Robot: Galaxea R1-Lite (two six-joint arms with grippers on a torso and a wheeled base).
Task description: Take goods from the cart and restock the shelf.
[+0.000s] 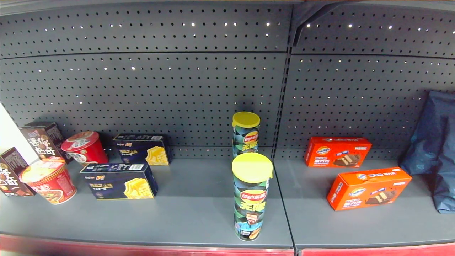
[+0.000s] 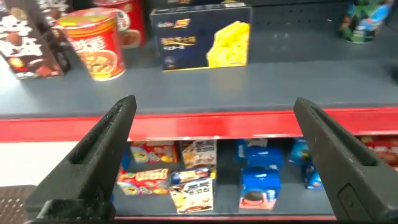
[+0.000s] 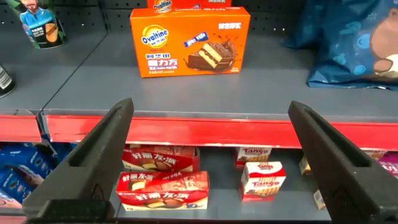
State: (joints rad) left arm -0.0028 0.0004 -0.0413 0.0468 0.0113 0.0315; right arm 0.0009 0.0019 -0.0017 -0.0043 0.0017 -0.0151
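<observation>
Head view, shelf (image 1: 199,202): flat grey metal deck, perforated pegboard back (image 1: 160,89), glossy red edge strip (image 1: 142,249) along the front.
Front chip can (image 1: 251,199): tall printed cylinder, yellow plastic lid on, upright near the front edge at mid-shelf.
Rear chip can (image 1: 245,138): same type, lid on, upright directly behind the front one, close to the pegboard.
Front navy box (image 1: 121,181): closed rectangular carton on its long side, left of the cans.
Rear navy box (image 1: 144,149): identical carton, behind and apart from the front one.
Front noodle cup (image 1: 49,181): red tapered cup, sealed printed lid, just left of the front navy box.
Rear noodle cup (image 1: 84,146): same shape, sealed, beside the rear navy box.
Brown boxes (image 1: 42,140): two upright dark cartons at the far left, closed.
Rear orange box (image 1: 337,152): closed flat carton, right of the cans, near the pegboard.
Front orange box (image 1: 368,187): same carton, further forward, angled.
Blue bag (image 1: 433,142): soft crinkled pouch, far right, leaning on the pegboard.
Left gripper (image 2: 214,106): black wedge fingers spread wide, holding nothing, level with the red strip below the front noodle cup and front navy box.
Right gripper (image 3: 209,107): spread wide, holding nothing, in front of the front orange box.
Lower shelf (image 3: 224,180): red cartons and small white-and-red boxes under the right gripper; blue packs and mixed snack boxes under the left.
</observation>
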